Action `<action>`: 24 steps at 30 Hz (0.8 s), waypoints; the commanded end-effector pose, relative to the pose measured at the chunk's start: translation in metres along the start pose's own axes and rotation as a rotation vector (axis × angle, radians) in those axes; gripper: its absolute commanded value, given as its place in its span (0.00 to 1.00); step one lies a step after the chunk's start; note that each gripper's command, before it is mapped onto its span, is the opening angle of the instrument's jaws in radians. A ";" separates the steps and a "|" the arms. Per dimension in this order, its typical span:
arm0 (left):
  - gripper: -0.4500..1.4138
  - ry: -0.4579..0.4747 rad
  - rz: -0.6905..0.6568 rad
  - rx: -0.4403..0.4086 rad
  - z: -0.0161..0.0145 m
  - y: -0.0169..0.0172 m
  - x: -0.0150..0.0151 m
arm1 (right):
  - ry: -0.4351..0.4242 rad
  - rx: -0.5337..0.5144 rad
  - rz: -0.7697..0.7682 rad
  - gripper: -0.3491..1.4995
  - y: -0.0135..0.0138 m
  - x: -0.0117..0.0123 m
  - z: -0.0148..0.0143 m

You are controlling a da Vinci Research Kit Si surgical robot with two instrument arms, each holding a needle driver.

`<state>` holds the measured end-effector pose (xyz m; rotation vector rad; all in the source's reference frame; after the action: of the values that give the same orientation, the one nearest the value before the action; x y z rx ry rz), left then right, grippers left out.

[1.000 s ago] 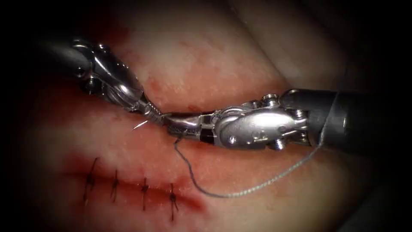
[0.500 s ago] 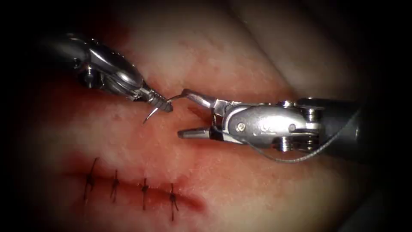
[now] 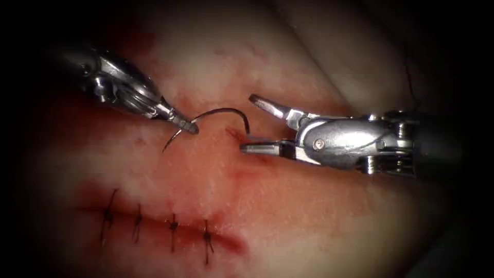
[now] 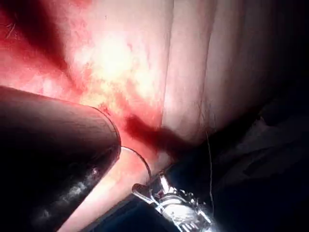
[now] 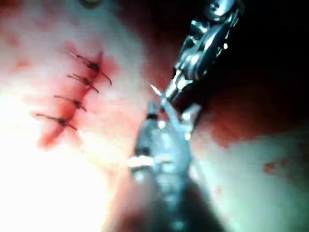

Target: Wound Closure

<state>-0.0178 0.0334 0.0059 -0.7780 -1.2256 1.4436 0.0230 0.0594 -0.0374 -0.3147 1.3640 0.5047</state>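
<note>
One thin, stiff, slippery needle point(image 3: 218, 114) arcs free above the tissue point(image 3: 288, 216), the left tool point(image 3: 186, 125) clamped near its point, best gripped mid-curve; the right tool point(image 3: 254, 122) gapes empty.

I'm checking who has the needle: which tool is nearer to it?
Left. The left tool is shut on the needle near its pointed end, above the tissue. The right tool stands open beside the needle's other end, holding nothing.

The left claw point(image 3: 185, 125) is clamped on the needle point(image 3: 216, 116) near its pointed end. Just right of the needle, the right claw point(image 3: 249, 123) gapes wide, holding nothing.
</note>
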 end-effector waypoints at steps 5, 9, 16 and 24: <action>0.05 0.088 -0.014 -0.096 0.0006 0.0000 0.0007 | 0.030 -0.125 0.158 0.89 -0.0004 -0.0012 0.0001; 0.05 0.158 -0.036 -0.171 0.0007 0.0001 0.0007 | 0.020 -0.221 0.300 0.85 -0.0007 -0.0026 -0.0001; 0.05 0.189 -0.072 -0.225 0.0012 0.0007 0.0001 | 0.030 -0.321 0.429 0.82 -0.0004 -0.0042 -0.0005; 0.05 0.181 -0.091 -0.241 0.0022 0.0004 -0.0006 | 0.081 -0.321 0.441 0.77 -0.0003 -0.0041 -0.0004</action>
<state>-0.0193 0.0323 0.0057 -0.9810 -1.2934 1.1362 0.0219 0.0585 -0.0340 -0.2974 1.4346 1.0956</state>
